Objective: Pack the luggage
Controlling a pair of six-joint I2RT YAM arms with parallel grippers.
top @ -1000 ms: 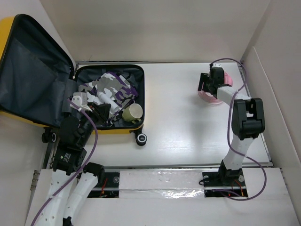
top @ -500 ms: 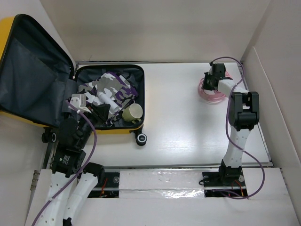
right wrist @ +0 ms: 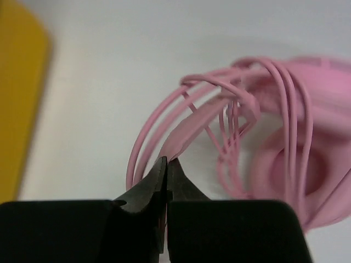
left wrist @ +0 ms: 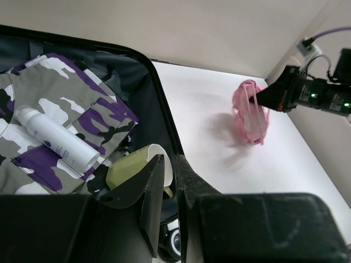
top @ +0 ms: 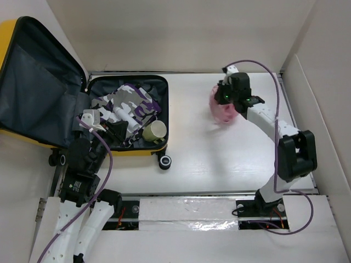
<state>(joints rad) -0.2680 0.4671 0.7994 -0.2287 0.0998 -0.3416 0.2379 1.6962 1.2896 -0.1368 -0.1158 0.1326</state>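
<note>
The luggage [top: 38, 93] lies open at the left, its yellow base holding a purple camouflage cloth [top: 129, 101], a white bottle [left wrist: 55, 137] and a green cup [top: 155, 131]. My right gripper [top: 226, 97] is shut on a pink wire-framed object [top: 222, 109], pinching one of its thin pink loops [right wrist: 181, 137]. The object hangs above the table, to the right of the suitcase. My left gripper [left wrist: 169, 159] sits at the suitcase's near edge beside the cup, jaws almost together with nothing between them.
White panels wall in the table at the back and at the right [top: 323, 109]. A black suitcase wheel [top: 164, 161] sticks out at the base's near right corner. The raised lid, lined in dark grey, leans out to the far left.
My right gripper has shut on the pink object, lifted it off the table at the far right and carried it left. The left arm has stayed put.
</note>
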